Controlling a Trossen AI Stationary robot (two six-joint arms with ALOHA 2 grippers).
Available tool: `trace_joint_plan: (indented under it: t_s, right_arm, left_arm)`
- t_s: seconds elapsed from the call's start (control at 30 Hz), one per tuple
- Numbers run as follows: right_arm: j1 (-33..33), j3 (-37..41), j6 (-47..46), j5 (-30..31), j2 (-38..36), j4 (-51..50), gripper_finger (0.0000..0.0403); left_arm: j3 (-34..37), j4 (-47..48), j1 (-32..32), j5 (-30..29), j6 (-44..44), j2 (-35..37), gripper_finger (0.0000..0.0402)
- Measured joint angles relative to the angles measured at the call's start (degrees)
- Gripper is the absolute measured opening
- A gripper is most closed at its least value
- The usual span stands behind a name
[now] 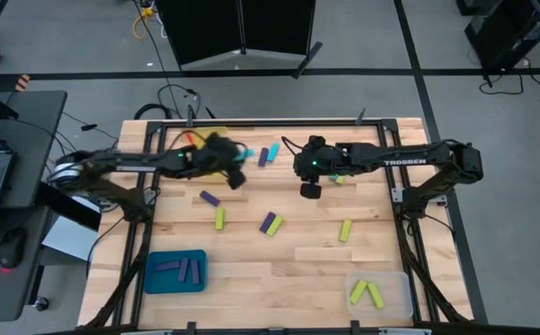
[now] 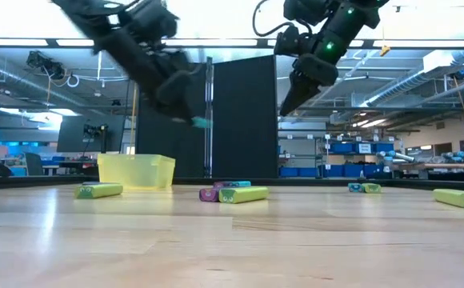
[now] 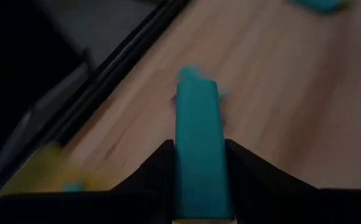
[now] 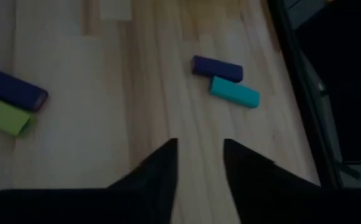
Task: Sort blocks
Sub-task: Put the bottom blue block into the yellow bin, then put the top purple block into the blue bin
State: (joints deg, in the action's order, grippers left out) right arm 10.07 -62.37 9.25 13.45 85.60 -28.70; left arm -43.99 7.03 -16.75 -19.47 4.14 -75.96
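Pale wooden tabletop (image 1: 279,270) carries scattered blocks (image 1: 270,223), a blue tray (image 1: 154,279) at seven o'clock, grey floor around. Left gripper (image 3: 198,146) clamps a cyan block (image 3: 198,162) aloft at eleven o'clock; right gripper (image 4: 199,149) hangs parted, empty, near twelve.

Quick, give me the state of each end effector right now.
Left end effector: closed on a cyan block, held up above the table.
Right end effector: open, holding nothing, raised above the table.
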Motion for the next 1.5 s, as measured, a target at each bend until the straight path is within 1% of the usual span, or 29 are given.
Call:
trace_joint_plan:
  t_s: [0.13,0.2,0.27,0.33,0.43,0.5,0.6,0.73,0.9,0.93,0.97,1.1,1.2,1.33,1.5]
  right_arm:
    - [0.0,0.0,0.0,-0.9,0.2,-0.1,0.0055]
    - [0.0,0.1,0.5,-1.1,0.3,-0.1,0.0019]
    - [0.1,0.1,0.8,-1.1,0.4,0.2,0.0010]
    - [0.1,0.1,0.8,-1.2,0.5,0.6,0.0018]
    - [0.3,0.1,0.4,-1.7,0.5,0.6,0.0027]
    - [0.4,0.1,0.4,-2.0,0.5,0.7,0.0021]
    - [0.6,0.1,0.4,-2.2,0.5,0.7,0.0008]
    - [1.1,0.1,0.8,-3.1,0.5,0.7,0.0015]
    - [1.7,0.1,0.8,-4.5,0.5,0.3,0.0016]
    - [1.8,0.1,0.8,-4.5,0.5,0.3,0.0014]
    - [1.9,0.1,0.8,-4.5,0.5,0.3,0.0013]
    - [2.1,0.1,0.8,-4.5,0.5,0.3,0.0013]
    - [2.1,0.1,0.0,-4.5,0.5,-0.1,0.0025]
    - [2.1,0.1,-0.8,-4.5,0.2,-2.5,0.0043]
    - [2.0,0.1,-3.5,-4.3,-1.3,-7.8,0.0055]
  left_arm:
    - [7.9,-0.1,-3.8,-3.6,5.7,7.6,0.0114]
    - [11.0,0.0,-6.0,-3.6,7.0,9.6,0.0114]
    - [12.7,0.6,-8.4,-3.5,7.6,9.8,0.0114]
    - [13.4,-0.1,-11.2,-2.8,7.8,9.6,0.0114]
    - [13.7,0.1,-14.6,0.4,7.1,6.8,0.0114]
    - [13.9,0.4,-16.2,2.0,6.7,5.2,0.0114]
    - [13.7,0.6,-18.6,2.5,6.6,2.5,0.0114]
    - [13.7,0.1,-19.9,5.3,6.6,-0.4,0.0114]
    - [13.7,-0.3,-20.0,5.8,6.5,-1.1,0.0114]
    - [13.7,-0.2,-19.9,5.9,6.5,-1.0,0.0120]
    - [13.7,0.1,-19.9,6.1,6.5,-0.8,0.0136]
    - [13.7,-0.4,-19.9,6.1,6.3,-0.5,0.0226]
    - [13.7,-1.5,-19.7,6.2,6.2,-0.5,0.0267]
    - [13.7,-4.3,-18.1,6.2,5.9,-0.5,0.0279]
    - [13.7,-9.7,-15.5,6.0,5.1,-0.5,0.0266]
